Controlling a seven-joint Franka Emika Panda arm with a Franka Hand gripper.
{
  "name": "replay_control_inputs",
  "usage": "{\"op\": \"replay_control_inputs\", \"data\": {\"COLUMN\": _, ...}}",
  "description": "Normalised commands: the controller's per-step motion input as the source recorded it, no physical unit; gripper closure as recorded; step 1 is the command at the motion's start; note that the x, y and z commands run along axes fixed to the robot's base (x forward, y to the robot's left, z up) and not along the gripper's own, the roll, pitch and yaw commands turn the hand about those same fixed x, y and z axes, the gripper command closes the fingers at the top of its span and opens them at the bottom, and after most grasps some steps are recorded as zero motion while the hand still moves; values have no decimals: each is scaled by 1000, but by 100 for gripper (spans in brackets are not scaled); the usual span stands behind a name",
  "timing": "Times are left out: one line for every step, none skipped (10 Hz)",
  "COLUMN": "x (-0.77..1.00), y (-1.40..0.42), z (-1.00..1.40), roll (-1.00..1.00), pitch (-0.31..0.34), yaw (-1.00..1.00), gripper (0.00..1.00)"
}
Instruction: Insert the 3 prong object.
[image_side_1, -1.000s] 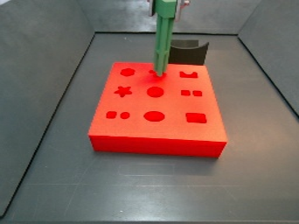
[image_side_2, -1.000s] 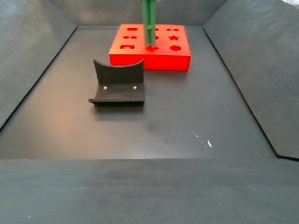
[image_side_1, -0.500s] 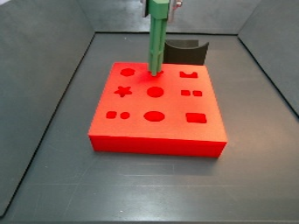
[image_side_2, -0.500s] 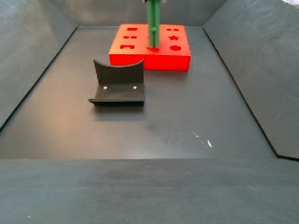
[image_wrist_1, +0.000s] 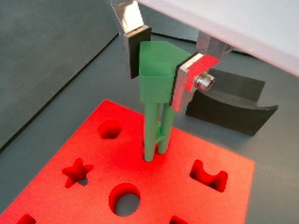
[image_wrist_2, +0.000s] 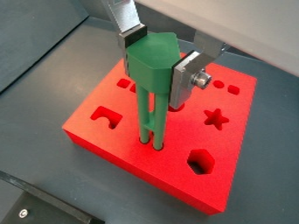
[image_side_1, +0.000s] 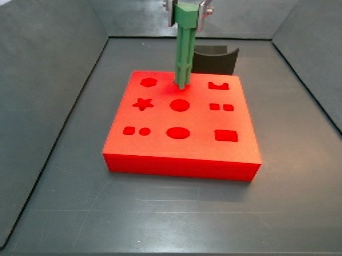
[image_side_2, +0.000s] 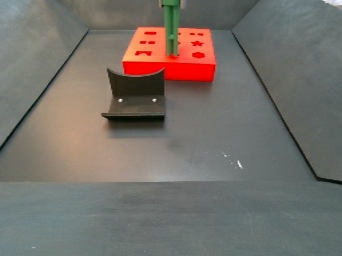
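My gripper (image_wrist_1: 162, 70) is shut on the head of the 3 prong object (image_wrist_1: 153, 122), a bright green stick held upright with its bars pointing down. It shows the same way in a wrist view (image_wrist_2: 147, 105). The tips of the bars meet the top of the flat red block (image_wrist_2: 117, 144) with shaped holes; they are entering small round holes. In a side view the gripper (image_side_1: 191, 10) is above the back middle of the red block (image_side_1: 181, 145), and the stick (image_side_1: 185, 55) reaches down to it. The stick (image_side_2: 170, 25) and block (image_side_2: 197, 68) also show in a side view.
The dark grey curved fixture (image_side_1: 215, 58) stands on the floor just behind the red block, close to the stick; it also shows in a side view (image_side_2: 135, 96) and a wrist view (image_wrist_1: 233, 103). Sloped grey walls (image_side_1: 54, 110) enclose the dark floor.
The gripper and green stick have shifted a little sideways over the back of the red block, and the stick's lower end now sits slightly lower. The block has shifted slightly; the fixture has not moved.
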Motion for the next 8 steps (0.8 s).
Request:
{"op": "replay_control_inputs", "data": {"x": -231, "y": 0, "z": -171, "roll": 86, "pitch": -99, "yaw": 0, "gripper": 100}}
{"op": "replay_control_inputs", "data": {"x": -320, "y": -3, "z": -343, "roll": 224, "pitch": -137, "yaw": 0, "gripper": 100}}
{"op": "replay_control_inputs", "data": {"x": -106, "y": -137, "z": -343, "roll": 237, "pitch": -130, "yaw": 0, "gripper": 100}}
{"op": "replay_control_inputs", "data": {"x": 11, "y": -149, "z": -314, "roll": 153, "pitch": -74, "yaw": 0, "gripper": 100}}
{"op": "replay_control_inputs", "data": {"x": 77, "y": -94, "z": -297, "roll": 90, "pitch": -46, "yaw": 0, "gripper": 100}}
{"op": "replay_control_inputs", "data": {"x": 89, "y": -51, "z": -349, "roll": 64, "pitch": -50, "yaw": 0, "gripper": 100}}
{"op": "replay_control_inputs", "data": {"x": 83, "y": 0, "z": -417, "roll": 17, "pitch": -60, "yaw": 0, "gripper": 100}}
{"op": "replay_control_inputs", "data": {"x": 31, "y": 0, "z": -469, "roll": 0, "pitch": -94, "yaw": 0, "gripper": 100}}
